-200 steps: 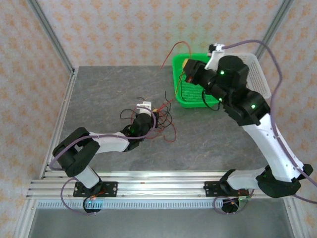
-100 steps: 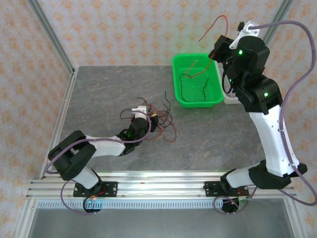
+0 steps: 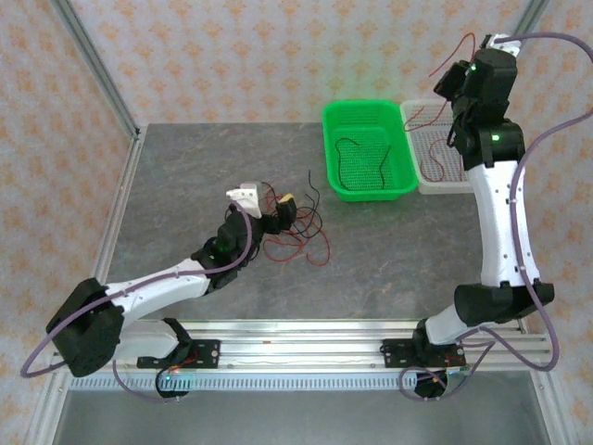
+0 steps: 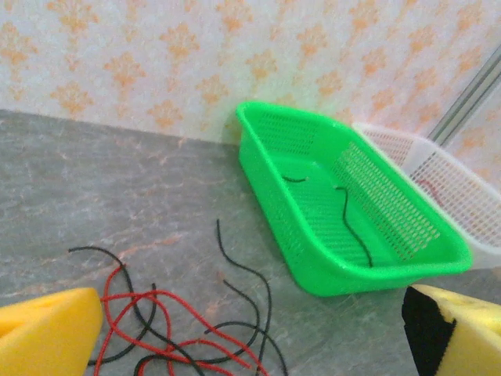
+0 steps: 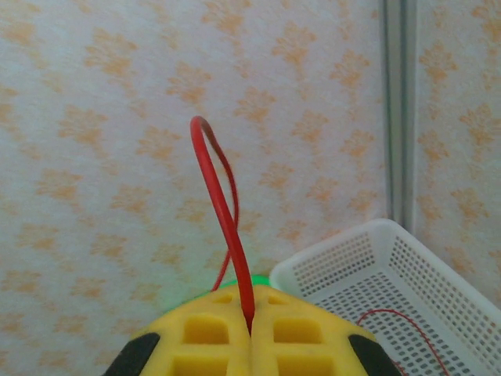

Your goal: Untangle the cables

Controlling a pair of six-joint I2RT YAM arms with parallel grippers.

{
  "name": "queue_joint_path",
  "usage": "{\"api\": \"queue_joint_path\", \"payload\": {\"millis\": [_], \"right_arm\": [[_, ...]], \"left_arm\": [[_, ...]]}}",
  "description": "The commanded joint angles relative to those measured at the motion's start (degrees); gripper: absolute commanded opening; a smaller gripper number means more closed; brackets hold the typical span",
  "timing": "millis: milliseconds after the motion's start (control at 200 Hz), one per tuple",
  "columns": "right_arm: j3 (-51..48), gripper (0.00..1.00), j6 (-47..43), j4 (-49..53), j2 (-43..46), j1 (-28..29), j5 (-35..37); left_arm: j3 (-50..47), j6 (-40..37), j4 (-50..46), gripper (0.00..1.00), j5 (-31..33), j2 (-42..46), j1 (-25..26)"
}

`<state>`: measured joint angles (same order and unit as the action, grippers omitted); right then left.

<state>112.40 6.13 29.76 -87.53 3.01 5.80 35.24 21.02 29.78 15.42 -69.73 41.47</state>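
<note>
Fingers of right arm (image 5: pixel 203 341) clamp red cable (image 5: pixel 244 298), clearest from wrist.

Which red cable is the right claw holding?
Find the white plastic mesh basket at the grey table's far right. Above it the right claw pinches a thin red wire, looping upward, unlike the tangled red and black wires lying mid-table.

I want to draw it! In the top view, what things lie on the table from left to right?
Tangle of thin red and black wires → green plastic mesh basket → white plastic mesh basket.
</note>
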Motion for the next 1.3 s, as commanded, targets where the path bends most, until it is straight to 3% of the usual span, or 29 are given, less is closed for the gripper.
{"api": "queue_joint_path", "payload": {"millis": [0, 260, 450, 731, 946, 1126, 1296], "right_arm": [[-1.2, 0.00, -0.9, -5.5, -2.2, -3.5, -2.6], [-0.7, 0.00, 0.9, -9.2, -10.8, -10.5, -5.8], [-0.5, 0.00, 3.1, -11.6, -17.4, -14.0, -8.3], [3.2, 0.00, 3.2, -12.5, -28.5, -15.2, -6.7], [8.4, 0.00, 3.4, -7.6, -37.4, -15.3, -4.3], [14.8, 0.00, 4.1, 2.8, -45.4, -15.4, 1.5], [16.1, 0.00, 5.0, 7.0, -48.7, -15.3, 2.1]], "left_arm": [[1.1, 1.6, -4.3, 0.99, -1.0, 3.9, -0.6], [0.2, 5.1, -8.0, 0.99, -6.2, 11.8, -2.3], [2.3, 6.9, -15.1, 0.99, -4.1, 15.6, -2.3], [4.2, 9.4, -22.0, 0.99, -2.3, 18.4, -2.3], [5.5, 11.2, -26.1, 0.99, -1.9, 19.1, -2.3], [7.4, 12.3, -30.3, 0.97, -1.5, 19.2, -2.3], [9.4, 14.9, -34.8, 0.94, -1.3, 18.1, -2.3]]}}
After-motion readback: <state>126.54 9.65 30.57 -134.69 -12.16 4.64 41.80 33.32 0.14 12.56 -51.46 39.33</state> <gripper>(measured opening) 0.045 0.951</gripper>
